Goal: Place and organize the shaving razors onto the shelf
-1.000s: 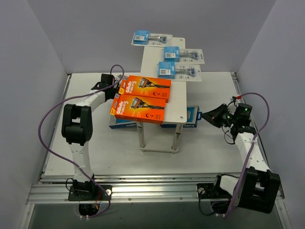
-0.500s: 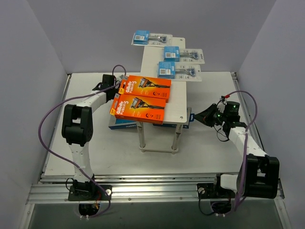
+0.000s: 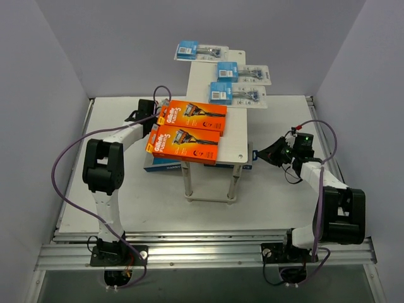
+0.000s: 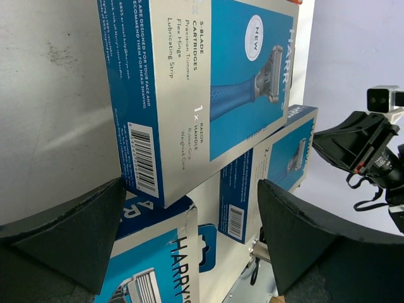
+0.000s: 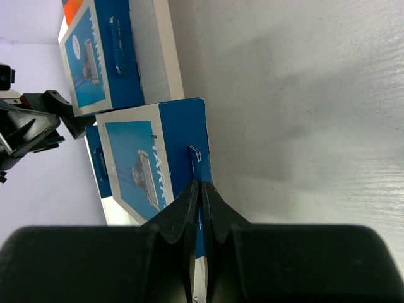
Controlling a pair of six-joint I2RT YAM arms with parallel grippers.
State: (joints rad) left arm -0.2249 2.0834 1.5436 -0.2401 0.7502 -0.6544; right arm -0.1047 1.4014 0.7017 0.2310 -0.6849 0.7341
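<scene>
One blue box (image 5: 136, 164) pinched in right tool (image 5: 199, 185), mostly hidden under shelf (image 3: 237, 126)

Ahead of the left end effector (image 4: 189, 246), flat blue-and-white boxes (image 4: 208, 88) lie on the shelf's lower board, under the pale wood-grain shelf top (image 3: 235, 136). One box touches the tips of the right end effector (image 5: 199, 184). Above, on the top, lie two flat orange razor boxes (image 3: 188, 129), with three clear blister packs (image 3: 238, 82) behind them.

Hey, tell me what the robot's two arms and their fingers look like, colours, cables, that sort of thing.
The left arm and right arm share white links and bulky black joint housings. A purple cable loops along each. The fingers are matte black wedges. A small green light glows near the right wrist.
</scene>
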